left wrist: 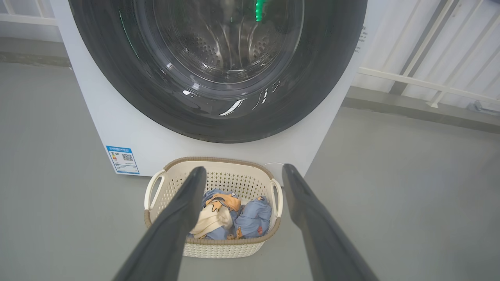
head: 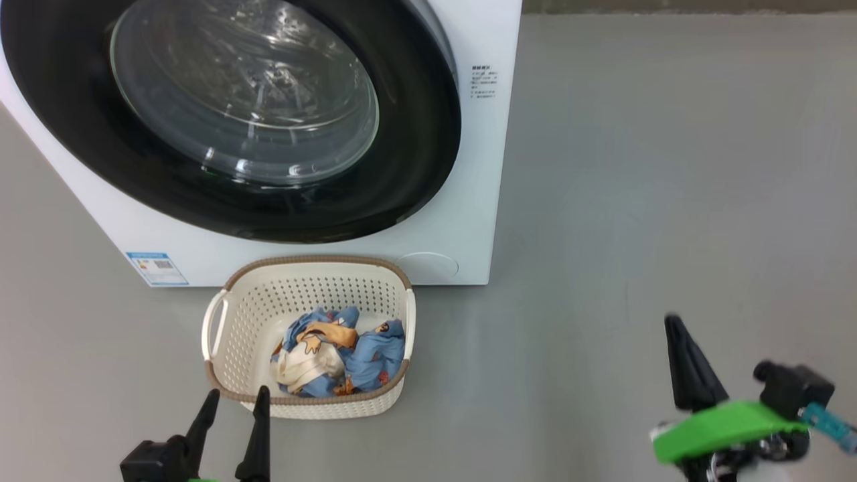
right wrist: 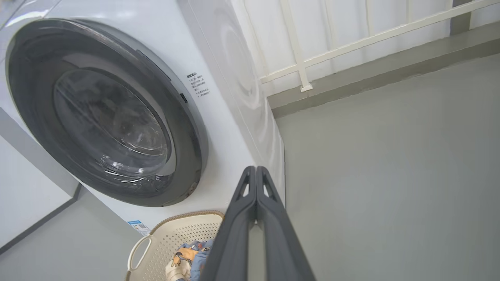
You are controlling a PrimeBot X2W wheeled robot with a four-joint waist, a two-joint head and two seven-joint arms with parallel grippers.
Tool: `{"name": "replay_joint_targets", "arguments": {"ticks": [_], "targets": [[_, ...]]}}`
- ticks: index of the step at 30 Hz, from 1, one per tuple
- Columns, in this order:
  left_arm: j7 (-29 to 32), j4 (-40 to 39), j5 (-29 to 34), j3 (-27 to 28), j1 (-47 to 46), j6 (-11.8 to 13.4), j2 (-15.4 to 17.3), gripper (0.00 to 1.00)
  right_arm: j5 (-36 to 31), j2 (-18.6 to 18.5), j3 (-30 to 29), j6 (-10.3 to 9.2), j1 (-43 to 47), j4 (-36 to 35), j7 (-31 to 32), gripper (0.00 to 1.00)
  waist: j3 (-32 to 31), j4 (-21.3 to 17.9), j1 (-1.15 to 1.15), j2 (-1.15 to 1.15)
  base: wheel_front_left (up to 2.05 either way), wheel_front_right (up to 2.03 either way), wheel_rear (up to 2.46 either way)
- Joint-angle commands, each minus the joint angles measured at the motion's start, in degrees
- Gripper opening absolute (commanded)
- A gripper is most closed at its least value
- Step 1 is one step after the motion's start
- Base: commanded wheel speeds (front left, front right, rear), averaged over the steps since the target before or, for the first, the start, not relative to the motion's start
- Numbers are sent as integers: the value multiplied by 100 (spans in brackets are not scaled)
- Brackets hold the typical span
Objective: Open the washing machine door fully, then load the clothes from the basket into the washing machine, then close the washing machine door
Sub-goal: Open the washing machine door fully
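The white washing machine (head: 469, 221) fills the upper left of the head view, and its round black-rimmed door (head: 415, 134) with the glass bowl lies flush against the front. The cream basket (head: 248, 314) stands on the floor just in front of it, holding light blue clothes (head: 361, 351) with orange and cream prints. My left gripper (head: 236, 400) hovers open at the basket's near rim, nothing between its fingers; in the left wrist view the left gripper (left wrist: 243, 171) frames the basket (left wrist: 234, 177) and the clothes (left wrist: 250, 216). My right gripper (right wrist: 256, 168) is shut and empty, off to the right above bare floor.
Grey floor (head: 669, 167) stretches wide to the right of the machine. A white railing (right wrist: 351, 43) and a low ledge run along the wall behind. A blue label sticker (head: 157, 268) sits low on the machine's front left.
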Motion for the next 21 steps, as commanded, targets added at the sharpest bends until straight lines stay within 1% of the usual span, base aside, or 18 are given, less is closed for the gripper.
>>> {"name": "replay_joint_targets", "arguments": {"ticks": [1,7,9,10,11,12,13,16,21], "targets": [[-59,-126,-39,168,-251,-15,67,100,232,-10,212,8,-330,-113,-70,0,59,32,0,0,0,0,0],[-59,-135,-42,121,-367,-15,28,100,1464,-60,611,8,-1065,-82,-70,0,236,121,0,0,0,0,0],[-59,-136,-42,77,-430,-15,16,100,1975,-94,744,8,-1318,-83,-70,0,305,175,0,0,0,0,0],[-59,-136,-42,77,-430,-15,16,100,1975,-94,744,8,-1318,-83,-70,0,305,175,0,0,0,0,0],[-59,-135,-44,17,-497,-15,7,100,2565,-134,842,8,-1544,-106,-70,0,369,245,0,0,0,0,0],[-59,-135,-44,17,-497,-15,7,100,2565,-134,842,8,-1544,-106,-70,0,369,245,0,0,0,0,0],[-59,-138,-45,-15,-533,-15,4,100,2903,-161,916,8,-1654,-141,-70,0,414,281,0,0,0,0,0],[-59,-143,-52,-115,-654,-15,-9,100,3783,-351,1100,8,-1957,-244,-60,0,551,399,0,0,0,0,0],[-59,-151,-90,-224,-870,-15,-42,100,4897,-759,1356,8,-2482,-367,73,0,823,602,0,0,0,0,0]]}}
